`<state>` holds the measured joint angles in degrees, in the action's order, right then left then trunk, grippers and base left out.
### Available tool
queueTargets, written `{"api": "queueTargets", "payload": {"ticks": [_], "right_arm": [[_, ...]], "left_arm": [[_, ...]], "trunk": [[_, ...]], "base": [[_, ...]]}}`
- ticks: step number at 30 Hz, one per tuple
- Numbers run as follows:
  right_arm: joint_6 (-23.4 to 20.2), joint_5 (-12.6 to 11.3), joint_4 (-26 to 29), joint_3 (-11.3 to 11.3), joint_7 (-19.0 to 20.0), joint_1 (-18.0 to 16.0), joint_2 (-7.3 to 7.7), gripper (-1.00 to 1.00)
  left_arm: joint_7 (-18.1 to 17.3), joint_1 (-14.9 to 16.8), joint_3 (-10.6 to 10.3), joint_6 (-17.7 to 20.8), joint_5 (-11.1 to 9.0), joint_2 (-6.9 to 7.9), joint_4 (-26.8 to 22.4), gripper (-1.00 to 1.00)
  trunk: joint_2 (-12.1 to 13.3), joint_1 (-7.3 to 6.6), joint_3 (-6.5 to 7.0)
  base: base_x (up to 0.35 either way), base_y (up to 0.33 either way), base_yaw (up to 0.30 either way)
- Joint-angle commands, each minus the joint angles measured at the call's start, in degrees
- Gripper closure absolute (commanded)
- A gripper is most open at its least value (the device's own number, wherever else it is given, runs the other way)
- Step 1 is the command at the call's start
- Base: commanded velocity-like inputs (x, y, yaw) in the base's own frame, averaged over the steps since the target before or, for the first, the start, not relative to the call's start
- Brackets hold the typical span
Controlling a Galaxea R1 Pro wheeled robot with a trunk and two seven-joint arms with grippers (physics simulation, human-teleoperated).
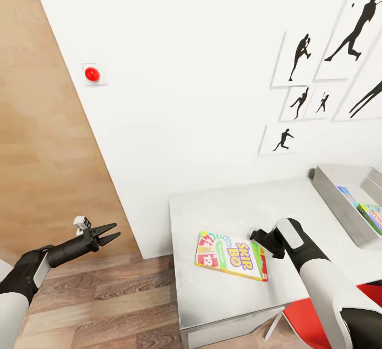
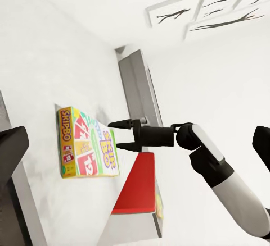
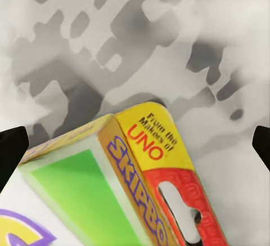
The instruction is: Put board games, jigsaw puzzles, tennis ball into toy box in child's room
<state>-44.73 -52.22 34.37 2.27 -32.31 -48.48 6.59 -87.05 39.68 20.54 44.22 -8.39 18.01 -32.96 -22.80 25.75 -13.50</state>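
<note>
The right pincer [image 1: 258, 236], black and spread wide, hovers at the end of a flat, glossy yellow-green-orange board game [image 1: 232, 256] lying on the matte white worktop [image 1: 212, 208]. The left pincer [image 1: 107, 234] is spread wide over the wood-grain floor [image 1: 106, 306]. Farther right, the smooth grey slope-walled toy box [image 1: 339, 200] holds two printed boxes.

White table [image 1: 223, 296], Skip-Bo board game [image 1: 232, 256] flat, grey toy box [image 1: 339, 203] at edge
</note>
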Motion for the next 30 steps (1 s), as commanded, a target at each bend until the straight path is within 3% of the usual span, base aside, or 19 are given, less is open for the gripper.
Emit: {"api": "queueTargets", "payload": {"ticks": [1, 30], "right_arm": [[-0.1, -0.6, 0.1, 0.0, -0.6, 0.0, 0.00, -1.00], [-0.1, -0.6, -0.8, 0.0, -0.6, 0.0, 0.00, -1.00]], "left_arm": [[-0.2, 0.0, 0.0, 0.6, 0.0, 0.00, 0.0, -1.00], [-0.3, 0.0, 0.0, 0.6, 0.0, 0.01, 0.0, -1.00]], "trunk": [[-0.1, 0.03, -0.11], [-0.1, 0.03, -0.12]], "base": [[-0.016, 0.000, 0.000], [-0.026, 0.069, 0.000]]}}
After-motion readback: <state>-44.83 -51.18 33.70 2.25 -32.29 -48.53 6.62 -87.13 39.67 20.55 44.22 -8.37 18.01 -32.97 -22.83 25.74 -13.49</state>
